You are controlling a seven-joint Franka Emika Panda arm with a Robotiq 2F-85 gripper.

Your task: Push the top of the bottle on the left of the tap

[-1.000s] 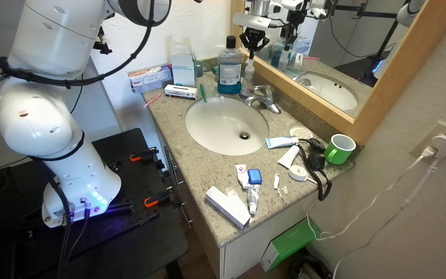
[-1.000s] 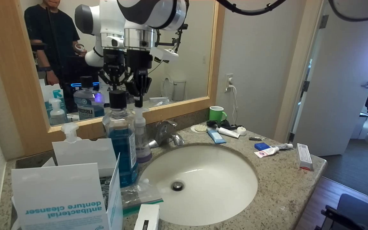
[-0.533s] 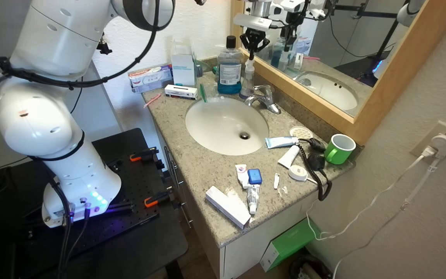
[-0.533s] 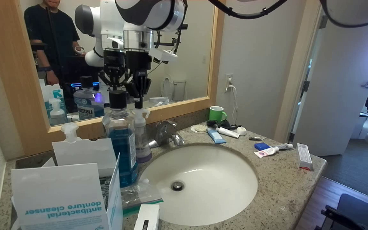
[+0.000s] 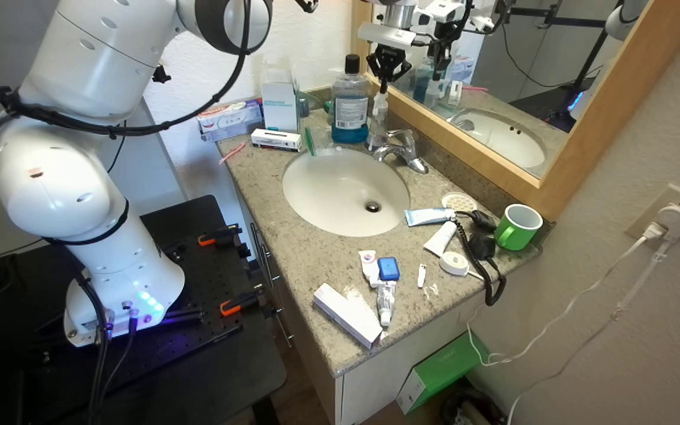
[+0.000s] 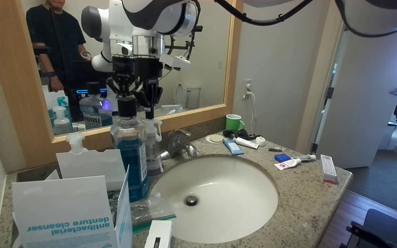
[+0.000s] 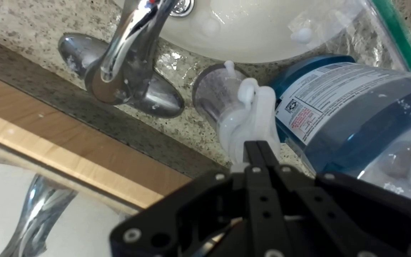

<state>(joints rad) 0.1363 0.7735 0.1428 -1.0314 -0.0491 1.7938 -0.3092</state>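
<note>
The bottle (image 5: pixel 377 131) is a small see-through pump bottle, upright beside the chrome tap (image 5: pixel 404 147). Its top (image 6: pixel 150 126) is a white pump head. My gripper (image 6: pixel 149 115) points straight down in both exterior views, its shut fingertips pressing on the top from above. In the wrist view the black gripper (image 7: pixel 256 144) has its fingers together with nothing between them, hiding part of the top (image 7: pixel 266 114). White foam (image 7: pixel 248 89) hangs from the spout, and a streak shows on the bottle's lower body (image 7: pixel 214 89). The tap (image 7: pixel 120 71) stands beside it.
A large mouthwash bottle (image 6: pixel 131 168) with a black cap stands close against the pump bottle. The wooden mirror frame (image 5: pixel 464 130) runs right behind. Around the sink (image 5: pixel 340 189) are a white denture cleanser box (image 6: pixel 64 206), tubes and a green cup (image 5: pixel 514 230).
My gripper has moved slightly down and the top has sunk with it. White foam has come out of the spout and now hangs down the bottle's side.
</note>
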